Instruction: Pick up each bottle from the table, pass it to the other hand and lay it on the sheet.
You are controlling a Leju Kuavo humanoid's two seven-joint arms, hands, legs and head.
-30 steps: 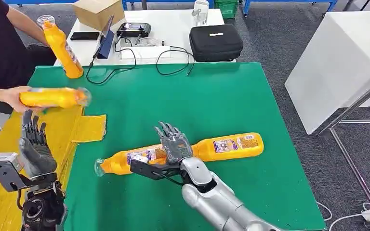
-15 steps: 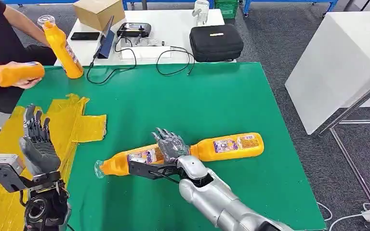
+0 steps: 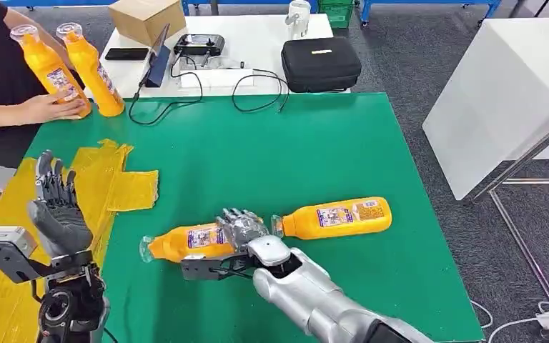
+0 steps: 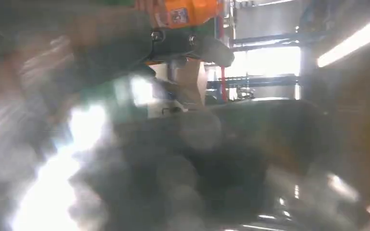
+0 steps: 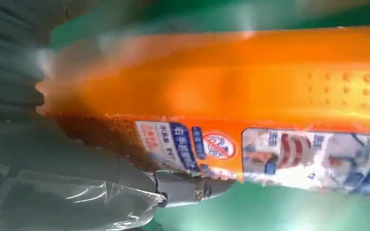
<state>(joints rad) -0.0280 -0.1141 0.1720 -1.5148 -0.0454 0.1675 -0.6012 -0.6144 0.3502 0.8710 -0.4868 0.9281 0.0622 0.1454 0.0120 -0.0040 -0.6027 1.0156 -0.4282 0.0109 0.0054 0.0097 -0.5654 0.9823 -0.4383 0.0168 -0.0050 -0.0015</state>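
Note:
Two orange bottles lie on the green table (image 3: 329, 143). My right hand (image 3: 241, 230) has its fingers open over the base end of the left bottle (image 3: 186, 241), thumb on the near side. The right wrist view shows this bottle (image 5: 270, 86) close up, with the thumb (image 5: 183, 190) against its label. The other lying bottle (image 3: 336, 216) is just to the right, its cap near my hand. My left hand (image 3: 57, 207) is raised and open over the yellow sheet (image 3: 107, 186), holding nothing.
At the far left a person's hand (image 3: 43, 108) holds an upright orange bottle (image 3: 46, 68) beside another standing one (image 3: 93, 71). Behind is a white table with a cardboard box (image 3: 146, 18), cables and a black case (image 3: 320, 63).
My right hand has sunk onto the left bottle, its fingers still open. The person carried a bottle away from the sheet and stood it upright at the far left.

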